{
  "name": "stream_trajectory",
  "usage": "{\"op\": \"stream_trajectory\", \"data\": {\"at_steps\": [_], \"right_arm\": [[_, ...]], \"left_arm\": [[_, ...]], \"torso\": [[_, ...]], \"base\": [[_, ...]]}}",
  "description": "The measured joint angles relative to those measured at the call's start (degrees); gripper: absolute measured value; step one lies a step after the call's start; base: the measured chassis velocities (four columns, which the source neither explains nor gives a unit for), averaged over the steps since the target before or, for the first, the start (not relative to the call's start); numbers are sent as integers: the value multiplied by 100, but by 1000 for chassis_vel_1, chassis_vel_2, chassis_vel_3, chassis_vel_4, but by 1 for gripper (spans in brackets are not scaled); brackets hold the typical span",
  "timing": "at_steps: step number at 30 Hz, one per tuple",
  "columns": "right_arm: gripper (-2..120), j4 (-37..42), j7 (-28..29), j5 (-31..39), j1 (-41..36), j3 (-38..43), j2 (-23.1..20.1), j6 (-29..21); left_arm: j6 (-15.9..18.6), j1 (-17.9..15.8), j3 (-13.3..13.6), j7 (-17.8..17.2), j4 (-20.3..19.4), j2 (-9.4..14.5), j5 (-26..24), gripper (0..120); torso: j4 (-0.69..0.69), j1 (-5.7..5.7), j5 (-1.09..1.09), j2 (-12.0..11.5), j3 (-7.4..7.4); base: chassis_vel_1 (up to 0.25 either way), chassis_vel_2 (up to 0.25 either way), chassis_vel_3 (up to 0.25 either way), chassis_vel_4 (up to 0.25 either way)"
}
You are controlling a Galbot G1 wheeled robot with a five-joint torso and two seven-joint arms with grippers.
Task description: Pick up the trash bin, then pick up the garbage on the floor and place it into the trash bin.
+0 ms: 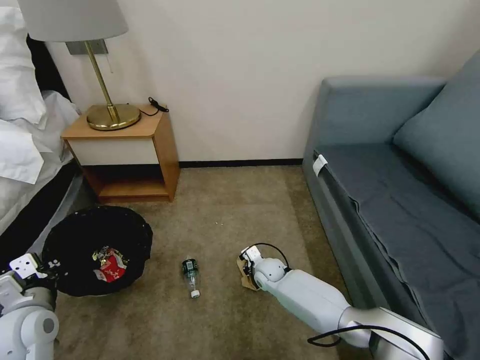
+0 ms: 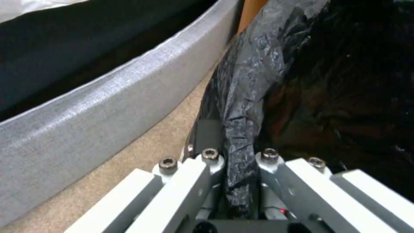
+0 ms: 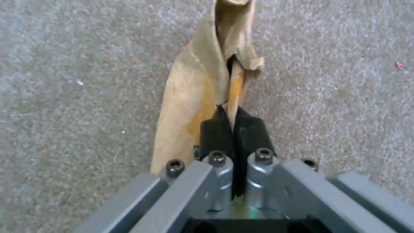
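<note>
A bedroom corner with tan carpet (image 1: 225, 210), a white wall, a wooden nightstand (image 1: 125, 150) carrying one brass lamp (image 1: 107, 100), the edge of a bed (image 1: 25, 150) at left and a blue-grey sofa (image 1: 400, 190) at right. At near left, the left gripper (image 2: 235, 152) is clamped on the folded black bag at the rim of the trash bin (image 1: 97, 250), which sits just beside the bed base. Inside the bin lie two wrappers: one red-and-white (image 1: 111, 270), one yellow-brown (image 1: 102, 255); their printing cannot be read. One small clear bottle (image 1: 190, 272) with a green label and white cap lies on its side on the carpet between the bin and the right arm, its label too small to read. Near centre, the right gripper (image 3: 233, 126) reaches down to the floor, its black fingertips (image 3: 250, 132) pinched tight on a fold of one crumpled brown paper bag (image 3: 194, 94), which bears no legible writing.
</note>
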Motion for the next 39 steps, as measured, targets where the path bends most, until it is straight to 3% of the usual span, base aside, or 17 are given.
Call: {"op": "stream_trajectory", "data": {"at_steps": [25,28,29,32,35,39], "right_arm": [[0,1635,413,872,-50,222,-695,-156],[0,2432,529,1126,-72,416,-1103,-181],[0,3197,698,1444,-49,620,-1413,-281],[0,3738,788,1637,46,739,-1526,-303],[0,4070,879,1799,162,803,-1479,-305],[0,4380,1049,2070,397,827,-1110,-282]], "left_arm": [[-2,-16,158,8,71,27,33,2],[-2,-6,199,9,86,22,55,2],[-2,4,292,14,111,-3,87,2],[-2,2,383,14,111,-24,122,2],[-2,0,454,6,98,-43,143,2],[5,1,517,-6,61,-57,182,2]], "torso": [[1,0,1,0,0],[0,0,1,0,0],[-1,0,0,0,0],[-1,0,0,0,0],[-1,0,-1,0,0],[0,0,0,0,0]], "base": [[0,0,0,0],[0,0,0,0],[0,0,0,0],[0,0,0,0],[0,0,0,0],[0,0,0,0]]}}
